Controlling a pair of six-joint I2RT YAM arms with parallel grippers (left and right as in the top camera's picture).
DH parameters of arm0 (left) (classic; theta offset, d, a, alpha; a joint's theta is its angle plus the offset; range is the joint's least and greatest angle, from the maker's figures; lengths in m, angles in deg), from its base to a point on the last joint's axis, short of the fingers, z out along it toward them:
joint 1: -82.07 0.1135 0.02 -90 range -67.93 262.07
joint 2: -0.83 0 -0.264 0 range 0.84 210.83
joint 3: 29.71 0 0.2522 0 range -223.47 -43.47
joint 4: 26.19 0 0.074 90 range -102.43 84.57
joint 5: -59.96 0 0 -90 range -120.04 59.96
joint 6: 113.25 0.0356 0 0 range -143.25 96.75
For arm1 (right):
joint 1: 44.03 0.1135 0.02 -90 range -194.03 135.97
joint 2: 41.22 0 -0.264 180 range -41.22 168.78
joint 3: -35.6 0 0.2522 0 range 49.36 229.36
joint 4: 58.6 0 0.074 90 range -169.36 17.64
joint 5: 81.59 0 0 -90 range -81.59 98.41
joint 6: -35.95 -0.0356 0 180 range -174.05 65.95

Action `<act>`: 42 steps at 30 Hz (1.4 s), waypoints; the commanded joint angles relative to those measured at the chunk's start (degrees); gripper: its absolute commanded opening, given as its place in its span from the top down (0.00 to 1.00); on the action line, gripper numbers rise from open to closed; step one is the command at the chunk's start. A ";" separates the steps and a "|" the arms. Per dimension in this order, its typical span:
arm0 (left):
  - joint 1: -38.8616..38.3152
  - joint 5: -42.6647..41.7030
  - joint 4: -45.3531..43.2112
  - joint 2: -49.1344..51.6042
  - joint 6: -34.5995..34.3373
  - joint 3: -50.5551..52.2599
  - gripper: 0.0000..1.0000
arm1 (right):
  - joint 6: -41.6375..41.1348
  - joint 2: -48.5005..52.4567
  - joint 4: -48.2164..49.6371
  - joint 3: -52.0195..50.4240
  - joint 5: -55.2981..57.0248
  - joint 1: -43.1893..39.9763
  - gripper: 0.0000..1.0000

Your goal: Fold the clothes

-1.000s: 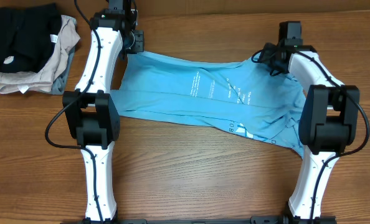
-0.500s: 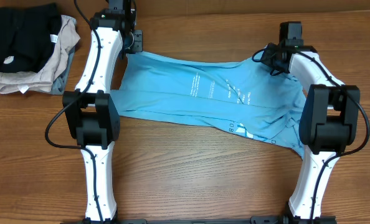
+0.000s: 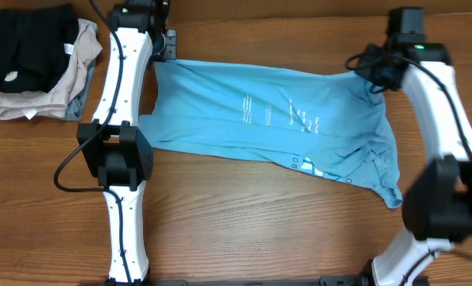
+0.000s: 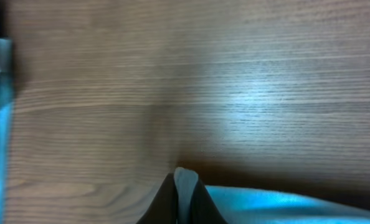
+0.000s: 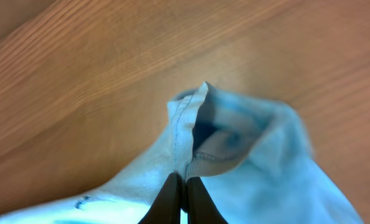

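1. Well, from overhead the T-shirt (image 3: 252, 119) is spread between my two arms with its far edge held up off the surface, its long axis running from one arm across to the other.
   - My left gripper (image 3: 164, 49) sits at the shirt's far corner on my left, and my right gripper (image 3: 377, 71) at the far corner on my right.
   - The far edge runs fairly straight between the two. The near edge lies loose and is rumpled towards my right.
   - So the whole shirt lies on my side of both grippers, and each arm is the nearer one to its own corner.
   - I judge the coming move turns on this: both corners would have to travel together towards the near edge, so that the crease falls along the long axis.
   - A pile of other garments (image 3: 37, 67) lies well apart, beyond my left arm.

2. In the left wrist view my jaws are together, with a pale sliver of the shirt's edge caught at the tips. Blue cloth trails off to one side of them, low over bare wood. I take this as a pinch on the corner, though the picture is soft.

3. In the right wrist view my jaws are clamped on the stitched hem. The cloth bunches into an open fold just past the tips and hangs back on both sides, with the surface behind it.
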 commanded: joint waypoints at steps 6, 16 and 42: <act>0.00 5.44 13.20 -2.12 -0.17 -4.04 0.96 | -1.77 -7.52 -22.14 -0.61 -3.74 -0.57 0.96; 0.04 5.38 17.97 -2.12 0.24 7.56 0.96 | -3.10 -7.54 -22.51 -18.38 -4.63 -0.70 0.96; 10.99 -24.13 18.51 -2.43 19.61 15.54 0.00 | 9.29 -14.84 -22.97 -13.90 -18.38 -0.50 0.11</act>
